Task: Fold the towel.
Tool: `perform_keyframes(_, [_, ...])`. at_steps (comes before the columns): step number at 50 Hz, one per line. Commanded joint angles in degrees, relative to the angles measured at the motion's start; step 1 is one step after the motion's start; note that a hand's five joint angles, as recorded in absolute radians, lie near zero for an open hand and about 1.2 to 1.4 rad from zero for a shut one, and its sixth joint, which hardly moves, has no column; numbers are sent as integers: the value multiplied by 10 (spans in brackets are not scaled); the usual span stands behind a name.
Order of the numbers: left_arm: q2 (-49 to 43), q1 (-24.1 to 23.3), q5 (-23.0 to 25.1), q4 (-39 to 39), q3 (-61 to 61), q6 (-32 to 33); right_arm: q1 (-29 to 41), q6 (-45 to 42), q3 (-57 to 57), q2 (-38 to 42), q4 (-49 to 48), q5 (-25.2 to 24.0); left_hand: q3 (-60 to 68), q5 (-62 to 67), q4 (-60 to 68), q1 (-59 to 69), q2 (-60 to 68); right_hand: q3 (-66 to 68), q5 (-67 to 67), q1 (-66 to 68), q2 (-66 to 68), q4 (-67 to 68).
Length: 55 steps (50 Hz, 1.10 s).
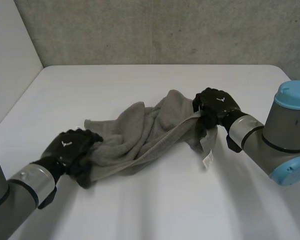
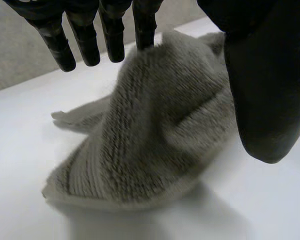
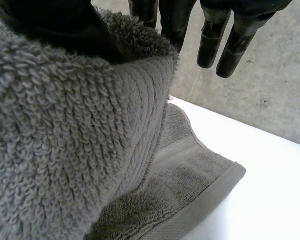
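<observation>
The right hand (image 1: pixel 217 107), right of centre in the head view, has the towel (image 1: pixel 140 137) pinched. Its wrist view shows the thumb (image 3: pixel 55 25) clamping thick terry against the fingers (image 3: pixel 175 20), and the cloth hangs from there down to the bench (image 3: pixel 270 200). A label (image 1: pixel 207 160) dangles just below that hand.

The left hand (image 1: pixel 70 147), lower left, sits on the towel's other end. In its wrist view the cloth humps up under the palm, but I cannot tell whether it has a real hold.

Between the two, the towel lies bunched across the middle of the bench, with one hem (image 1: pixel 167 134) drawn fairly straight from hand to hand.

It looks soft, limp and fairly light, with pile rough enough not to slip. It will probably sag and crease wherever it is unsupported. The hemmed corners look like the best places to take hold, as the flat band there is firmer than the pile.
</observation>
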Motion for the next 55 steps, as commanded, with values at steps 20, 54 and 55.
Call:
perform_keyframes(20, [-114, -171, -145, 121, 51, -5, -7, 23, -15, 18, 20, 0, -24, -3, -32, -49, -19, -29, -4, -10, 6, -44])
perform_keyframes(54, [-130, -193, -270, 203, 86, -57, -18, 22, -8, 16, 32, -1, -24, 381, -32, 334, 365, -29, -8, -13, 3, -44])
perform_keyframes(55, [-114, -173, -271, 203, 85, -60, -21, 21, -8, 15, 39, -2, -24, 369, -32, 323, 353, -29, -8, -13, 3, -44])
